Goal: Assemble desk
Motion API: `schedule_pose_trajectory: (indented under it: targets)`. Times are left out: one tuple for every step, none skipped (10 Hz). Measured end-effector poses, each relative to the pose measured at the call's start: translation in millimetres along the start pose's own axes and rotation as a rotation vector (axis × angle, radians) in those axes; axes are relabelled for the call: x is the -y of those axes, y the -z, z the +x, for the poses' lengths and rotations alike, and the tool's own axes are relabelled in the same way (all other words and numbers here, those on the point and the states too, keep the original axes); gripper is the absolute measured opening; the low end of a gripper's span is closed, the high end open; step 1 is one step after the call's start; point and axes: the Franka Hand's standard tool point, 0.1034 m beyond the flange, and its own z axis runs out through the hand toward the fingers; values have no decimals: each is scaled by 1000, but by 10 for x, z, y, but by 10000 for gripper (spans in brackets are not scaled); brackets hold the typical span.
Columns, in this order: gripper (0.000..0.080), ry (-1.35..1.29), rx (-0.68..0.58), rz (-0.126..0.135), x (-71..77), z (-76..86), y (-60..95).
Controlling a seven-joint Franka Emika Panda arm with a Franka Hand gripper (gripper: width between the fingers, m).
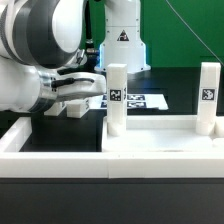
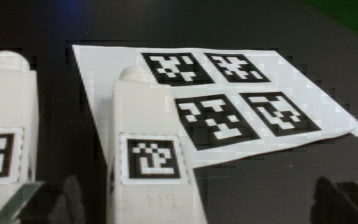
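The white tabletop (image 1: 165,127) lies on the table at the exterior view's right. Two tagged white leg posts stand upright on it, one (image 1: 116,98) at its left end and one (image 1: 208,93) at its right end. Two more white legs lie flat on the black table by the marker board (image 2: 220,90): one (image 2: 155,150) between my fingers and one (image 2: 2,120) beside it. My gripper (image 2: 197,205) is open and low over the nearer lying leg, which sits close to one fingertip (image 2: 51,205). In the exterior view the gripper (image 1: 72,100) hangs left of the upright legs.
A long low white border wall (image 1: 60,150) runs along the front and left of the work area. The marker board (image 1: 142,100) lies behind the tabletop. The arm's white base (image 1: 122,40) stands at the back, before a green backdrop.
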Motion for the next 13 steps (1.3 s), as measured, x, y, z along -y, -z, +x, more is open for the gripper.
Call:
schedule_pose_trajectory:
  targets:
    - [648,13,7,-1,-17,-9,-12]
    - [648,8,11,-8,-21,-11,-25]
    - [648,-10,21,-20,-32,-17,-57]
    - [648,-14,27,-20,-36,-21,-68]
    - [648,-16,29,-17,-47,-25,-71]
    - [648,-18,32,-12,-66,-33,-72]
    - [648,-19,31,-9,-80,-36,-68]
    - [648,-19,31,-9,-79,-36,-68]
    - [648,-19,31,-9,-80,-36,-68]
    - [648,-20,30,-8,-85,-36,-69]
    - [648,-24,32,-6,-107,-45,-80]
    - [648,-28,33,-3,-133,-53,-83]
    - [648,-31,32,-2,-149,-58,-84]
